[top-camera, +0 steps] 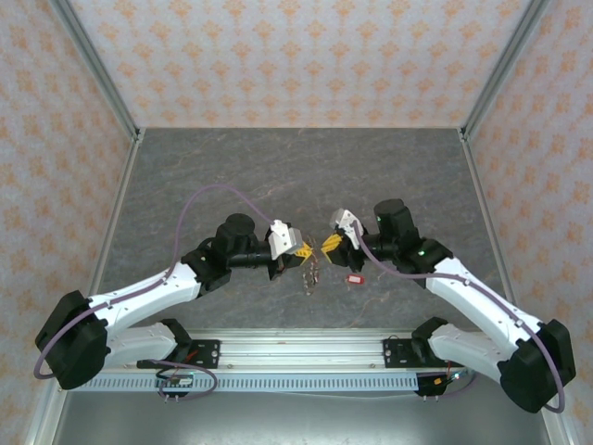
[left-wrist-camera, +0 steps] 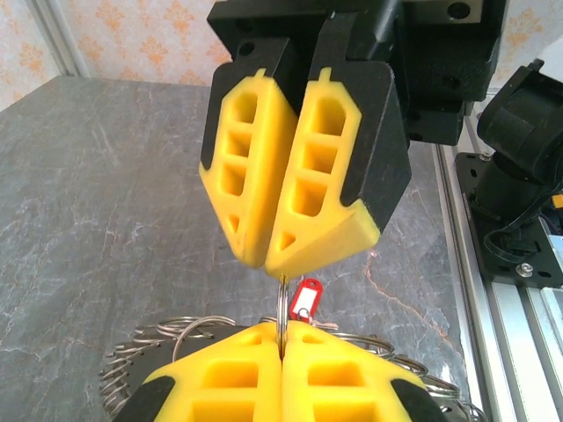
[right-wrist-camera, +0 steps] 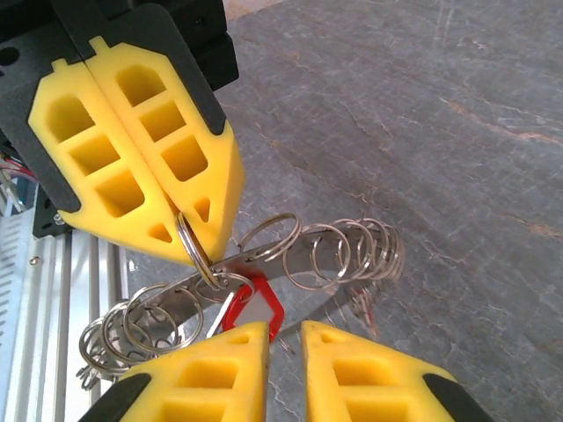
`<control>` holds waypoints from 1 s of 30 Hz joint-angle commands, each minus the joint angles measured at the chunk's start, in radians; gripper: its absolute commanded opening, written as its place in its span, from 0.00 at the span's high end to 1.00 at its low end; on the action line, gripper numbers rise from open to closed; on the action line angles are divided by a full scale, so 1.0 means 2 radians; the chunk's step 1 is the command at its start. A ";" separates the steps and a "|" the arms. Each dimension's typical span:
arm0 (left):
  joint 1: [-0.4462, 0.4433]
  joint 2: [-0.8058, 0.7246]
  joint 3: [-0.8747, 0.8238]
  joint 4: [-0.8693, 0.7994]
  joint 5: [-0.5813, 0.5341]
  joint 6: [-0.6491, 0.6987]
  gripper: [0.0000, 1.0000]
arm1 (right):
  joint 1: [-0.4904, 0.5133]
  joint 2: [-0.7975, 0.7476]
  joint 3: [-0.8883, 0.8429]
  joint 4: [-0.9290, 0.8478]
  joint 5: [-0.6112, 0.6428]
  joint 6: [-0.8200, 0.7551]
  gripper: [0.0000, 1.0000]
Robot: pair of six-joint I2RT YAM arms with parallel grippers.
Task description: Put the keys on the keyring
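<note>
Yellow fingers of the left gripper (right-wrist-camera: 189,236) are closed on one thin loop of the grey metal keyring (right-wrist-camera: 343,251). Just beside its red-tagged small key (right-wrist-camera: 259,303), the right gripper (right-wrist-camera: 284,338) stands slightly open, above the grey stone table (right-wrist-camera: 422,132).

Two end effectors (top-camera: 306,250) (top-camera: 325,245), one keyring (right-wrist-camera: 290,259), two red tags (top-camera: 352,277).

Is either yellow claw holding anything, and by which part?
The left gripper pinches a small wire ring of the keyring bunch by its upper rim; the right gripper holds nothing.
</note>
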 commanded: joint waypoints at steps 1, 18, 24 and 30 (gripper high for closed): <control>0.000 -0.001 0.016 0.010 0.005 0.007 1.00 | -0.003 -0.013 -0.010 0.000 -0.014 -0.038 0.77; 0.000 0.009 0.024 0.014 0.015 0.003 1.00 | 0.024 0.070 -0.024 0.110 -0.078 0.014 0.75; -0.001 0.009 0.027 0.004 0.010 0.006 1.00 | 0.029 0.073 -0.026 0.098 -0.041 0.002 0.83; -0.001 0.010 0.028 -0.027 -0.006 0.022 1.00 | 0.028 0.040 -0.029 0.066 0.014 -0.011 0.89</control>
